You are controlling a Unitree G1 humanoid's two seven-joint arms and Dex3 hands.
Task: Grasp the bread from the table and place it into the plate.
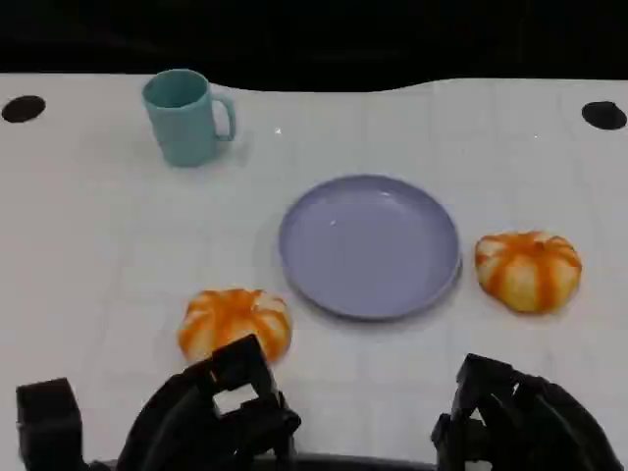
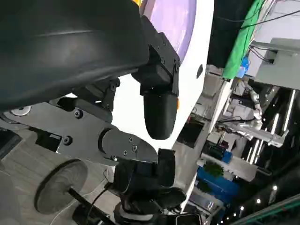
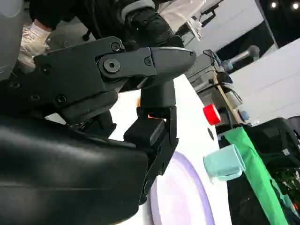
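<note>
Two round orange-and-white breads lie on the white table (image 1: pixel 98 245). One bread (image 1: pixel 234 320) is left of the lavender plate (image 1: pixel 370 245) and the other bread (image 1: pixel 528 270) is right of it. The plate has nothing on it. My left hand (image 1: pixel 211 412) is at the near edge, just in front of the left bread, fingers apart and holding nothing. My right hand (image 1: pixel 515 422) is at the lower right, short of the right bread, also holding nothing. The left wrist view shows a finger (image 2: pixel 159 115) near the plate (image 2: pixel 176 23). The right wrist view shows the plate (image 3: pixel 180 199).
A teal mug (image 1: pixel 186 116) stands at the far left of the table, also seen in the right wrist view as the mug (image 3: pixel 225 161). Two black holes (image 1: pixel 24 108) sit at the table's far corners. Shelving and a green cloth (image 2: pixel 241 35) stand beyond the table.
</note>
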